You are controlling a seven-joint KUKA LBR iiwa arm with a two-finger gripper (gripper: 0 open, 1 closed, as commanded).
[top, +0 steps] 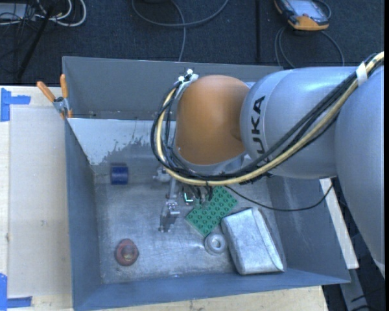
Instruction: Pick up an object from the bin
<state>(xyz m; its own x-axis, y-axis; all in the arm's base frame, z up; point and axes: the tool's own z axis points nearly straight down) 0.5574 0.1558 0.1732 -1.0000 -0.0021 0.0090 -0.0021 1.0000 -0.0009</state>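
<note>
My gripper (pixel 168 218) hangs low over the middle of the bin floor, just left of a green studded building plate (pixel 213 210). The plate lies flat, its upper edge hidden under the gripper's body. A small silver ring (pixel 214 243) rests against the plate's lower corner. Right of the ring lies a grey foil-wrapped block (pixel 251 241). Nothing shows in the gripper.
A small blue cylinder (pixel 119 173) sits near the back left wall. A reddish-brown round disc (pixel 126 252) lies in the front left corner. The arm with its orange cover and cables spans the bin's right and back.
</note>
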